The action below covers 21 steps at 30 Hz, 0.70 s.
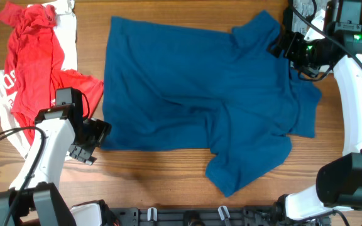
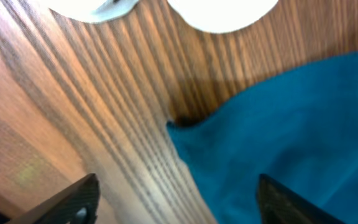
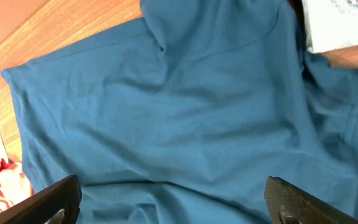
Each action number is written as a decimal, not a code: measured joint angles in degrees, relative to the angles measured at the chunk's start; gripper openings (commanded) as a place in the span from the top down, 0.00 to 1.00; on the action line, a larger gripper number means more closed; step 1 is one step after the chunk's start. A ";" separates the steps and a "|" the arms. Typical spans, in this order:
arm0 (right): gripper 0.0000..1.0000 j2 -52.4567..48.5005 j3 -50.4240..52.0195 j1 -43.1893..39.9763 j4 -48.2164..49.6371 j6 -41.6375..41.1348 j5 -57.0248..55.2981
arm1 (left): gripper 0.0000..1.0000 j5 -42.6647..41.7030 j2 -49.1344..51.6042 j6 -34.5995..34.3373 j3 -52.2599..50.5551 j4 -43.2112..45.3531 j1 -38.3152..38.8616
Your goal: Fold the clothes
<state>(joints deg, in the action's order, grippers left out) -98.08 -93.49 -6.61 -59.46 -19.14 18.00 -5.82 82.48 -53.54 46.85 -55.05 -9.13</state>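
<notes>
My left wrist view is blurred. In both wrist views only the stubs of my fingers show at the bottom edge, so I cannot tell whether any fingertip touches cloth. From overhead, my right arm covers the collar end of the blue shirt (image 1: 193, 94), and the red shirt (image 1: 33, 56) is cut off at the top left corner.

My left hand (image 1: 98, 139) sits low over the table (image 1: 149, 172) at the blue shirt's left hem corner on my side. Its fingers (image 2: 73, 200) are spread well apart, one over bare wood and the other over blue fabric. The corner lies between them, ungripped. My right hand (image 1: 283, 43) hangs over the far right end by the collar, wide open and empty, facing across the shirt's body.

The blue shirt lies spread over the middle of the table, hem to the left. It is softly wrinkled, with one sleeve sticking out toward my edge. The red shirt is crumpled just beside its hem.
</notes>
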 measured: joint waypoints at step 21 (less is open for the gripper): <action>0.11 -0.35 0.00 7.98 -14.21 -4.00 -3.02 | 0.96 -1.57 11.78 -6.91 0.42 9.99 0.92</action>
<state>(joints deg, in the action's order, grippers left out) -98.43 -93.49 1.37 -73.67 -23.14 14.98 -7.40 94.26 -60.45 47.27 -45.06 -8.21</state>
